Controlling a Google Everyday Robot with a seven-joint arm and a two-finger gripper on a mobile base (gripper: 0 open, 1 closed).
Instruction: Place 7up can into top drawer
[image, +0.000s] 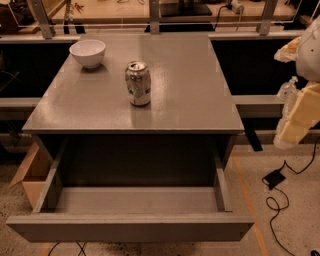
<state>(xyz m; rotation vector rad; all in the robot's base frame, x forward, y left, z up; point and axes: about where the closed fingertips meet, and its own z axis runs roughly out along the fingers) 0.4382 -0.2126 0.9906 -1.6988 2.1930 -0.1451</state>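
**7up can** (138, 83): upright on the grey cabinet top (200, 100), near the white bowl (88, 52); not yet picked up.
**Top drawer** (130, 227): pulled open (nothing inside).
**Gripper** (299, 117): at the right edge, well apart from the can; fully open.
**Remaining:** grasp, carry, set into drawer.

7up can (138, 83) upright on cabinet (200, 102) — top drawer (131, 228) open, claw (297, 121) at right

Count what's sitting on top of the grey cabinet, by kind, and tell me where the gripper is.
Cans: 1 (the 7up can)
Bowls: 1 (the white bowl)
Total: 2
The gripper is at the right edge of the view, off to the side of the cabinet and away from both items. The top drawer is pulled out.
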